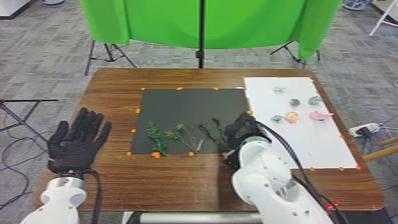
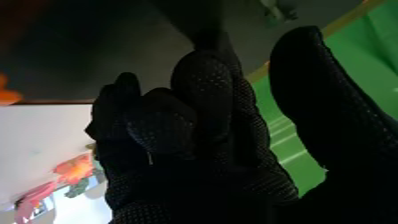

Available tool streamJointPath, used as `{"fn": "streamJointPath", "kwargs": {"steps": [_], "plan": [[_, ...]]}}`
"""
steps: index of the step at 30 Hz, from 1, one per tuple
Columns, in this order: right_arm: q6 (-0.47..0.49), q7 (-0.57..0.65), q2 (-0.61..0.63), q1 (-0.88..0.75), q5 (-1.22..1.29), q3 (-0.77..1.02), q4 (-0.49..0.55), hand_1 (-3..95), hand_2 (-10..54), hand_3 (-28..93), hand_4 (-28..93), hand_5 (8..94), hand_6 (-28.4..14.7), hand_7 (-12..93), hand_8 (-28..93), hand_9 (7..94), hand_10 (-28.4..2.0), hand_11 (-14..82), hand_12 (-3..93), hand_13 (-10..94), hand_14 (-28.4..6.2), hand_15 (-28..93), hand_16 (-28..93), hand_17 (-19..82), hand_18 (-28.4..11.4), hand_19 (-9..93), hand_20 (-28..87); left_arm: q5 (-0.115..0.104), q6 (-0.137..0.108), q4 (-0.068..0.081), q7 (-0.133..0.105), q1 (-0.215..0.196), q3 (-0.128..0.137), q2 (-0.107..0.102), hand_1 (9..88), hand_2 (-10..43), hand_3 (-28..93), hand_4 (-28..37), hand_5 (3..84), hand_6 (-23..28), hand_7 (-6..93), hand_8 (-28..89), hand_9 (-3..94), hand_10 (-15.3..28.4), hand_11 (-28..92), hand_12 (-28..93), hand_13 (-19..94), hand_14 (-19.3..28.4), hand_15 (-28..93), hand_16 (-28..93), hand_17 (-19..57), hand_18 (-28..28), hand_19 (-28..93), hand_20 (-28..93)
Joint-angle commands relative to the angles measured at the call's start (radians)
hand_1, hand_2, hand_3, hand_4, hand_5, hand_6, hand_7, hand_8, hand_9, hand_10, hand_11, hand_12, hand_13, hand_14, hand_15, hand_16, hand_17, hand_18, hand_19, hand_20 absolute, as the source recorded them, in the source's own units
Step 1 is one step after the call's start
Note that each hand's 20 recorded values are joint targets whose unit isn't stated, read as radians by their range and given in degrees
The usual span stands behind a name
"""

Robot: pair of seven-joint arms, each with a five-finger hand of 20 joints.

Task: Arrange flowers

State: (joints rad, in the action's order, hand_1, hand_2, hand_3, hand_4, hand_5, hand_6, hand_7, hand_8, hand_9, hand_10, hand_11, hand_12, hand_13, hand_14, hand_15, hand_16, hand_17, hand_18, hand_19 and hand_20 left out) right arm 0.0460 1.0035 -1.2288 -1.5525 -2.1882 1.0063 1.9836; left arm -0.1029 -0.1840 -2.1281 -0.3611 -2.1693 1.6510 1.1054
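In the head view my left hand [image 1: 75,145] lies open, its fingers straight, left of the dark mat [image 1: 182,105]. At the mat's right edge stands my right hand [image 1: 240,131], beside a dark green sprig [image 1: 210,133]. A leafy green sprig [image 1: 155,136] and a thin-stemmed sprig [image 1: 184,137] lie farther left on the mat. On the white sheet [image 1: 315,145] are a pink flower [image 1: 320,116], a peach flower [image 1: 291,117] and several grey-green ones. The right wrist view has my right hand [image 2: 200,130] closed, fingers loosely bent and thumb apart, near an orange-pink flower [image 2: 75,169].
Small orange markers [image 1: 156,155] dot the borders of mat and sheet. The brown table [image 1: 169,182] surrounds both. Beyond its far edge hangs a green cloth [image 1: 249,30] on stands. Black cables run along both arms.
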Motion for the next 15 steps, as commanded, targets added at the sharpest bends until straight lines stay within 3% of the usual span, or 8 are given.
{"fn": "streamJointPath", "kwargs": {"steps": [1, 5, 11, 14, 15], "plan": [[0.081, 0.0, 0.039, -0.082, 0.085, 0.019, 0.082, 38.3, -1.4, 82, -23, 74.7, -7.6, 14, -6, 77.1, -17.4, 59.6, 31.3, 73, -16.4, 77, 32, 36, -28.4, 91, 36, -0.005, -0.01, 0.0, -0.002, -0.027, -0.001, 0.015, 28.6, 17.6, 80, -28.3, 53.8, 10.7, 15.9, -10, 46.0, 16.8, 27, 13, 34, 16.7, 44, -9, -7.4, 14.1, 40, 14], [0.098, 0.007, 0.044, -0.086, 0.092, 0.029, 0.079, 40.1, 0.6, 79, -25, 79.6, -6.2, 13, 1, 79.6, -17.7, 56.1, 30.7, 74, -16.8, 76, 32, 36, -28.4, 90, 37, 0.0, -0.006, 0.003, -0.006, -0.022, -0.002, 0.017, 28.7, 17.7, 80, -28.3, 53.8, 10.7, 15.9, -10, 46.0, 16.8, 27, 13, 34, 16.7, 44, -9, -7.4, 14.1, 40, 14], [0.014, -0.027, 0.075, -0.087, 0.022, 0.062, 0.094, 37.5, 0.7, 80, -23, 78.1, -6.6, 12, -2, 79.5, -17.5, 54.5, 30.9, 74, -16.7, 75, 32, 36, -28.4, 89, 36, -0.004, -0.008, -0.001, -0.011, -0.029, 0.004, 0.02, 28.6, 17.6, 80, -28.3, 53.8, 10.7, 16.0, -10, 46.0, 16.8, 27, 13, 34, 16.7, 44, -9, -7.4, 14.1, 40, 14], [-0.056, -0.104, 0.092, -0.085, -0.062, 0.111, 0.096, 37.2, -0.9, 80, -22, 78.0, -6.6, 12, -3, 79.3, -17.5, 54.6, 30.9, 74, -16.7, 75, 32, 36, -28.4, 89, 36, -0.005, -0.004, -0.001, -0.014, -0.03, 0.003, 0.024, 28.7, 17.6, 80, -28.3, 53.8, 10.6, 16.0, -10, 45.9, 16.8, 27, 13, 34, 16.6, 44, -9, -7.4, 14.1, 40, 14], [-0.038, -0.169, 0.096, -0.091, -0.054, 0.152, 0.096, 38.0, -4.1, 80, -22, 77.9, -6.5, 14, -1, 79.0, -17.4, 55.0, 30.9, 74, -16.5, 75, 32, 36, -28.4, 89, 36, -0.003, -0.005, -0.002, -0.015, -0.031, 0.003, 0.024, 28.7, 17.6, 80, -28.3, 53.8, 10.6, 16.0, -10, 45.9, 16.8, 27, 13, 34, 16.6, 44, -9, -7.4, 14.1, 40, 14]]}}
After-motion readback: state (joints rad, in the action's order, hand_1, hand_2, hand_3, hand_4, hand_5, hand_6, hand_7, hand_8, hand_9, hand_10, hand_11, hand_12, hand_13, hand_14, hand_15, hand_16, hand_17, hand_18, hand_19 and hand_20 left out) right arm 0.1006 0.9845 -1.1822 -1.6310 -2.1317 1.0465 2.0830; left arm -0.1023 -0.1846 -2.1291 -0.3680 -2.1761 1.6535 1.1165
